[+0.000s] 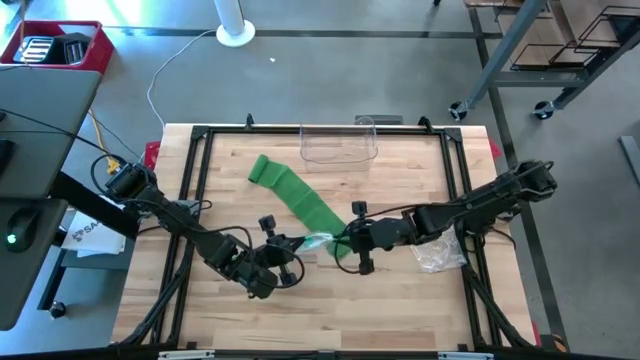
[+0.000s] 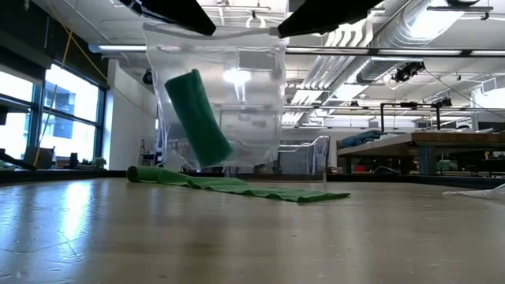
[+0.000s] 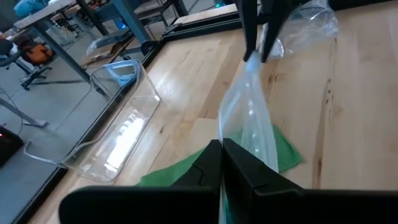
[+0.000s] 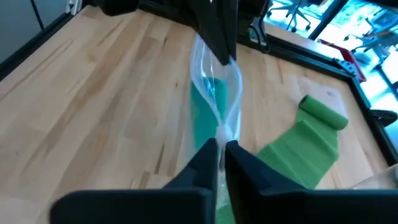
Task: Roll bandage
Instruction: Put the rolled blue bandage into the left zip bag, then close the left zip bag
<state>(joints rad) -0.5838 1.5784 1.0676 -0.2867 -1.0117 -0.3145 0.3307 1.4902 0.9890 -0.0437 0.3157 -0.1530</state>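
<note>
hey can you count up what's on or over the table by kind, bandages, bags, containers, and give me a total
Green bandages: 2, one unrolled on the table, one rolled inside the held bag
Clear plastic bags: 2, held, lying
Clear containers: 1
Total: 5

A long green bandage [image 1: 297, 196] lies unrolled on the wooden worktop [image 1: 400, 310], flat along most of its length — only the end nearest the clear tray is rolled into a small coil. A second piece of green bandage [image 2: 197, 118] sits tilted inside a clear plastic bag [image 2: 252, 87], which hangs above the worktop over the near end of the strip — its top edge is stretched between two sets of dark fingers.
</note>
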